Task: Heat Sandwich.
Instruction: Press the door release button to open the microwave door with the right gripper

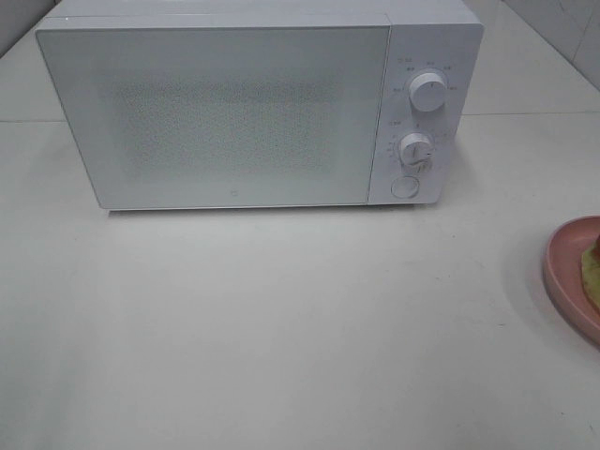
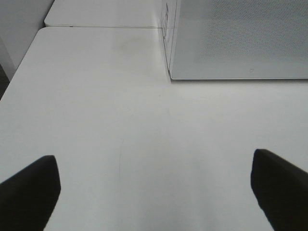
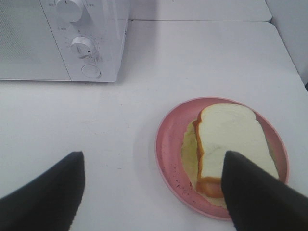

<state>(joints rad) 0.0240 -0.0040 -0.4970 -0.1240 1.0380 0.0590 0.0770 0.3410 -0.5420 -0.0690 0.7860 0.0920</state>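
Observation:
The sandwich (image 3: 226,139), pale bread with a tan crust and yellow-green filling, lies on a round pink plate (image 3: 169,144). In the high view only the plate's edge (image 1: 562,272) and a sliver of the sandwich (image 1: 592,267) show at the right border. The white microwave (image 1: 253,103) stands at the back with its door closed. My right gripper (image 3: 154,192) hovers open above the table, one dark finger (image 3: 260,192) overlapping the sandwich's near side in that view. My left gripper (image 2: 154,192) is open over bare table near the microwave's left front corner (image 2: 171,72). Neither arm appears in the high view.
The microwave's control panel carries two knobs (image 1: 427,92) (image 1: 415,150) and a round button (image 1: 404,186). White tabletop (image 1: 281,328) spreads in front of the oven. A table edge and seam show at the far left in the left wrist view (image 2: 29,53).

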